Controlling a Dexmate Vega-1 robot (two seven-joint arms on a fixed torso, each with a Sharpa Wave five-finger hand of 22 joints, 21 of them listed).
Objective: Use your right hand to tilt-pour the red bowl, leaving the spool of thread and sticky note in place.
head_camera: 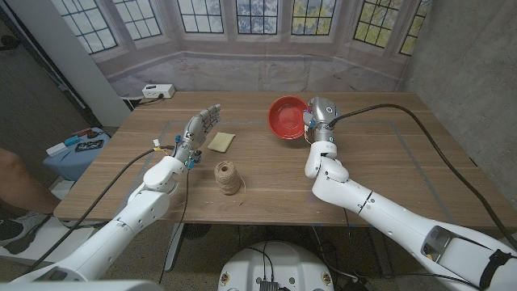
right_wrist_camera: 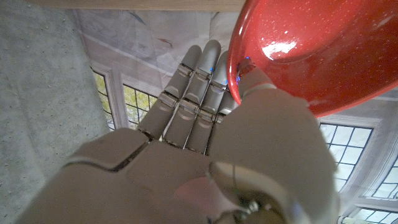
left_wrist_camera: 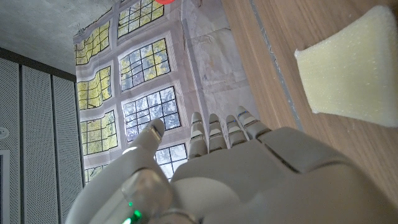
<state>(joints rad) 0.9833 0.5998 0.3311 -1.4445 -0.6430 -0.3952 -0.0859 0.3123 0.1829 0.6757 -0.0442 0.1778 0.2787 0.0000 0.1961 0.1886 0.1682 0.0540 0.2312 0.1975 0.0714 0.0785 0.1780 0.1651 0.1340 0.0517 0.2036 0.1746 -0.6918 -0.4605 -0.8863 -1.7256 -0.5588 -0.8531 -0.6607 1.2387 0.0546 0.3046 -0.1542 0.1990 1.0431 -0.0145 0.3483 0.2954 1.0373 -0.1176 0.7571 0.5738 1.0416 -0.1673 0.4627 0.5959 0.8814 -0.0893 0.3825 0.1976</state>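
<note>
The red bowl (head_camera: 287, 118) is held tipped above the far middle of the table, its opening facing the camera. My right hand (head_camera: 318, 120) grips its right rim; in the right wrist view the thumb sits inside the red bowl's (right_wrist_camera: 323, 50) rim and the fingers (right_wrist_camera: 193, 93) lie behind it. A spool of tan thread (head_camera: 228, 177) stands near the front middle. The pale yellow sticky note (head_camera: 220, 141) lies flat beyond it, also close in the left wrist view (left_wrist_camera: 351, 68). My left hand (head_camera: 199, 128) hovers edge-down left of the note, fingers straight, holding nothing.
A white box with a cable (head_camera: 157, 91) sits on the table's far left corner. A blue stool with small items (head_camera: 77, 149) stands left of the table, near a person's leg (head_camera: 16, 178). Tape lines mark the tabletop (head_camera: 388, 153).
</note>
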